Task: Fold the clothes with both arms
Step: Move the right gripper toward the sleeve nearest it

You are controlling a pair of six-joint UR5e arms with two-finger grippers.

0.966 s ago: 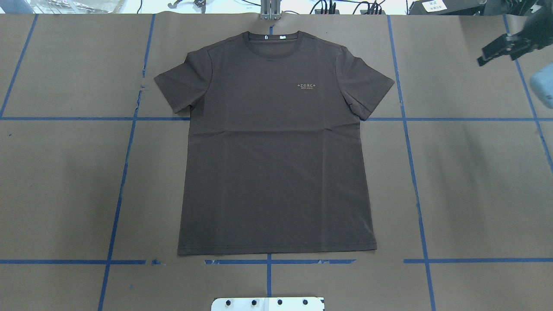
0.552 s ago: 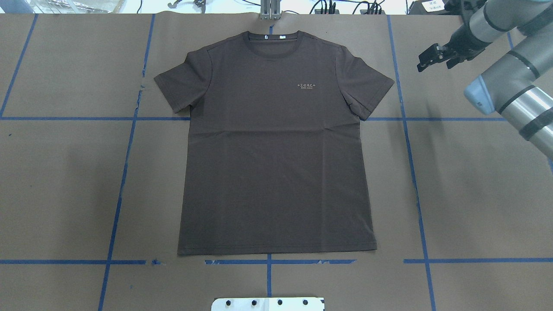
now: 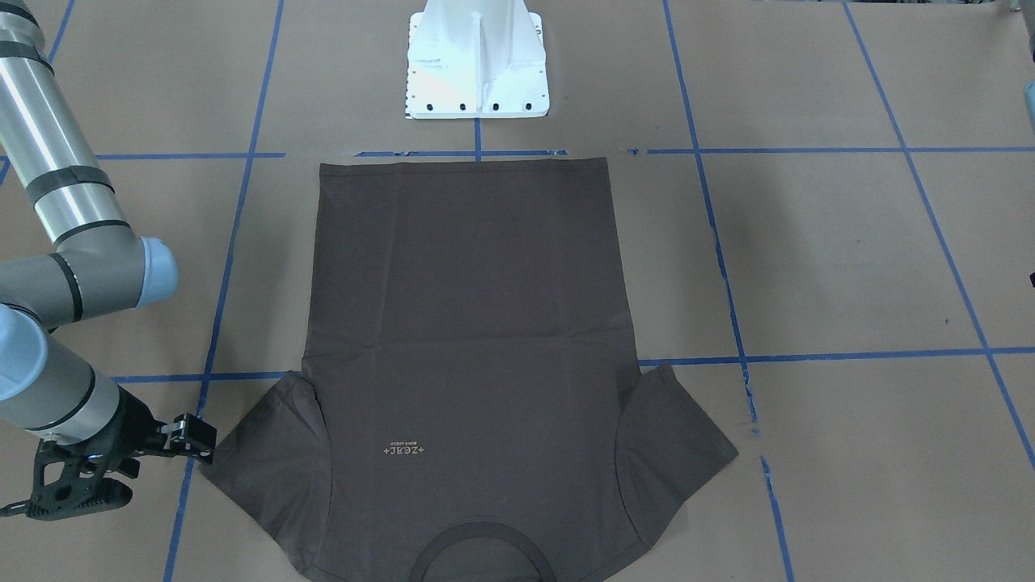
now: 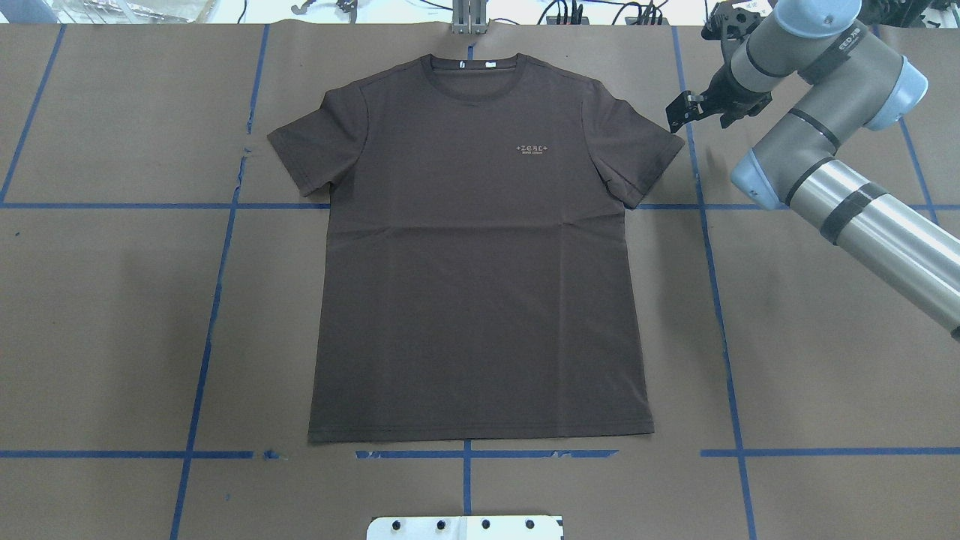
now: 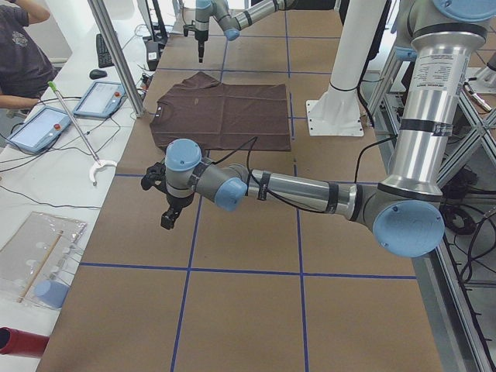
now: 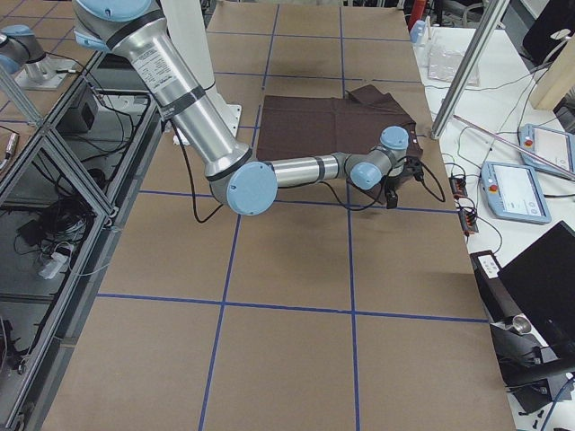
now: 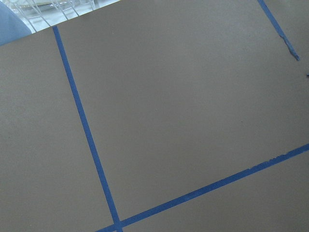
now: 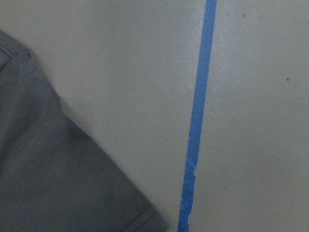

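One T-shirt [image 4: 480, 262] flat; left tool [image 5: 169, 218]; right tool [image 4: 679, 115].

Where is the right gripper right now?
In the overhead view, the right gripper is at upper right, just off the sleeve tip of the T-shirt, near the table's far edge.

A table [image 4: 112, 337] under brown paper, gridded with blue tape [image 4: 205, 360], bears a dark T-shirt [image 4: 480, 285] spread flat and a white pedestal [image 3: 477, 65]

Even, soft light, faint shadows on the table [image 4: 825, 390]; right wrist view blurred and pale.
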